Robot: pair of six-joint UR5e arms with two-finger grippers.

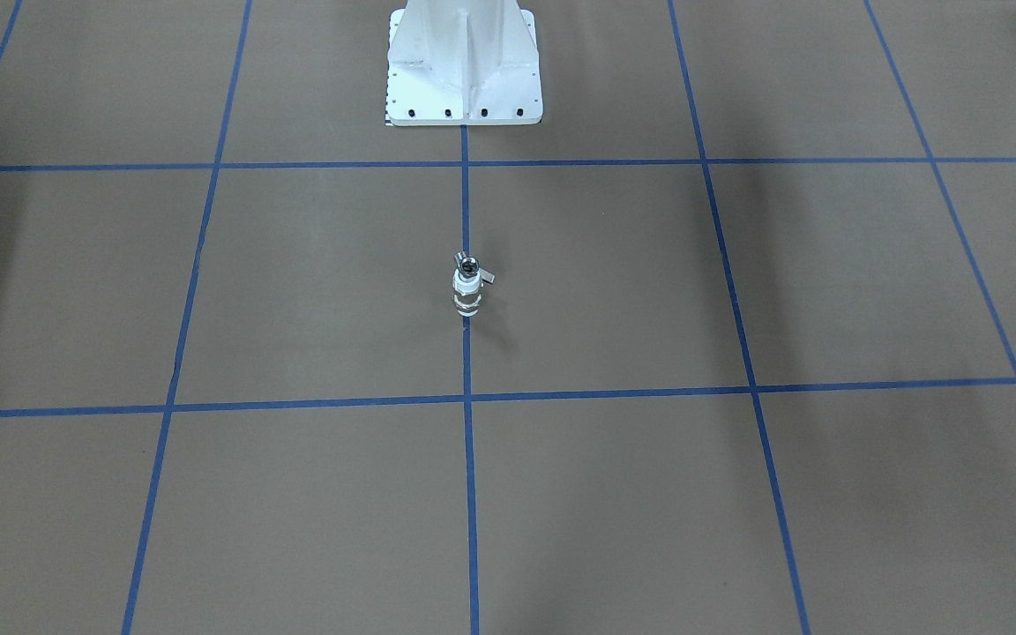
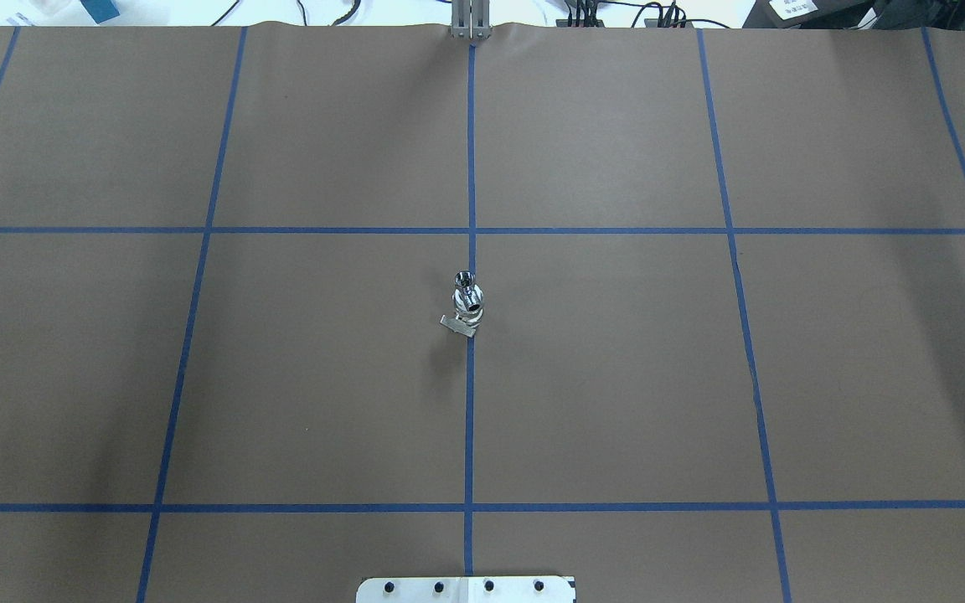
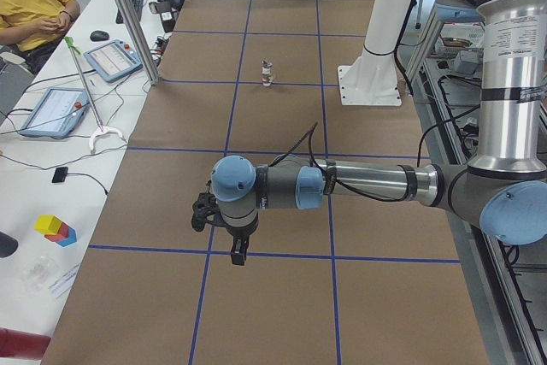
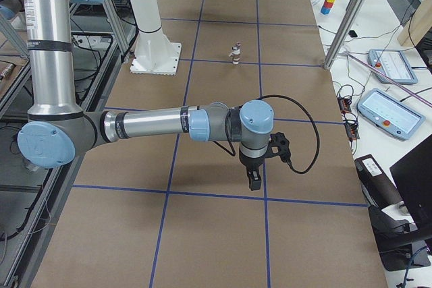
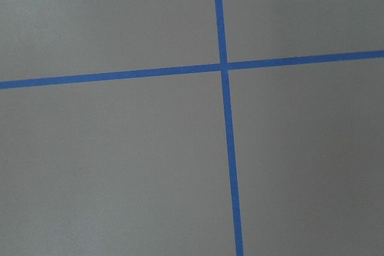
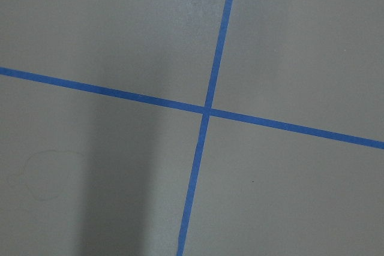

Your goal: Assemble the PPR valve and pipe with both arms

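Status: looks done, or all but. The pipe (image 1: 467,263) sits on top of the PPR valve (image 1: 466,287) as one upright stack at the centre of the table (image 2: 616,377). It stands on the blue tape (image 2: 471,151) centre line, with the white pedestal (image 1: 464,79) at its 6 o'clock in the overhead view. Can't confirm the joint is fully seated; too small to read. If it is, my guess is only a check is left.

Both arms are well apart from the stack — left gripper (image 3: 238,254) out at its 9 o'clock, right gripper (image 4: 254,181) out at 3 o'clock. Each hangs over bare table, fingers pointing down. They show only in the side views, so I can't tell whether either is spread or clenched. The wrist cams show nothing but paper and tape crossings, no part in frame.

Materials:
- Valve: white plastic cylinder with silvery rings round the middle. A small flat grey lever (image 2: 458,324) sticks out toward 7 o'clock overhead.
- Pipe: short, shiny metal stub, reflective, with a round open mouth facing up.
- Table cover: flat matte brown paper with a thin tape grid — low glare, and probably little grip under a narrow standing stack.
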